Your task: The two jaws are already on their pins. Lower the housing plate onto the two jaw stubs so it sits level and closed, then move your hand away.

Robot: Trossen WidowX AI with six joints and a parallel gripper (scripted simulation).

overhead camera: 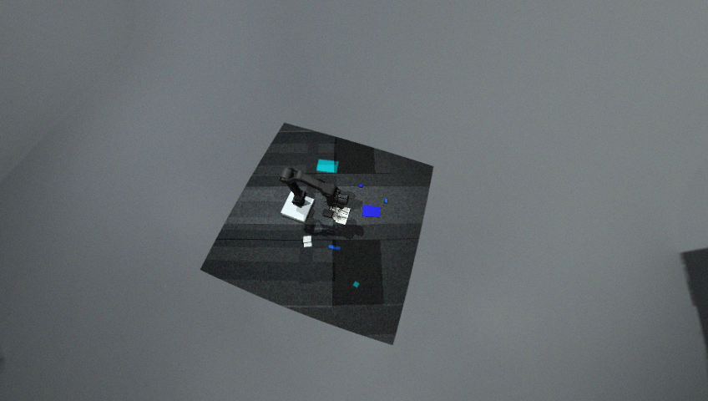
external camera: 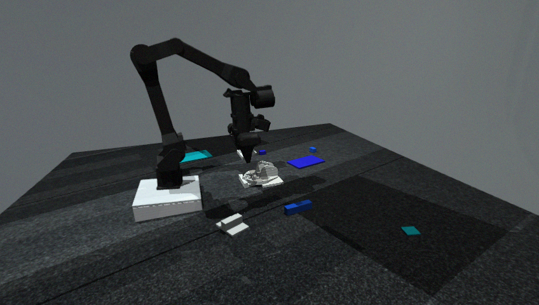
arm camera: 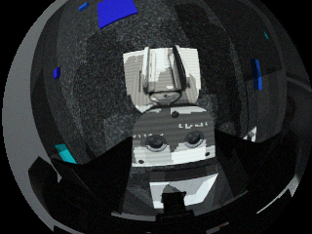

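Observation:
My gripper (external camera: 247,157) (arm camera: 172,136) is shut on the white housing plate (external camera: 240,154) (arm camera: 175,126), one finger at each side. The plate shows two round holes in the wrist view, and only its edges show past the finger in the exterior view. The plate is up off the table, near the base's arm side. The white base (overhead camera: 345,220) (external camera: 278,181) (arm camera: 131,63) lies on the table with the jaw parts (external camera: 267,171) (arm camera: 180,68) standing on it. In the wrist view the plate covers the near end of the jaws. The pins and stubs cannot be made out.
A blue slab (overhead camera: 371,210) (external camera: 306,161) (arm camera: 117,12) lies beyond the base. A blue bar (overhead camera: 334,247) (external camera: 298,207) and a white stepped block (overhead camera: 306,241) (external camera: 235,225) lie towards the exterior camera. A cyan slab (overhead camera: 326,165) (external camera: 196,155) lies on the far side.

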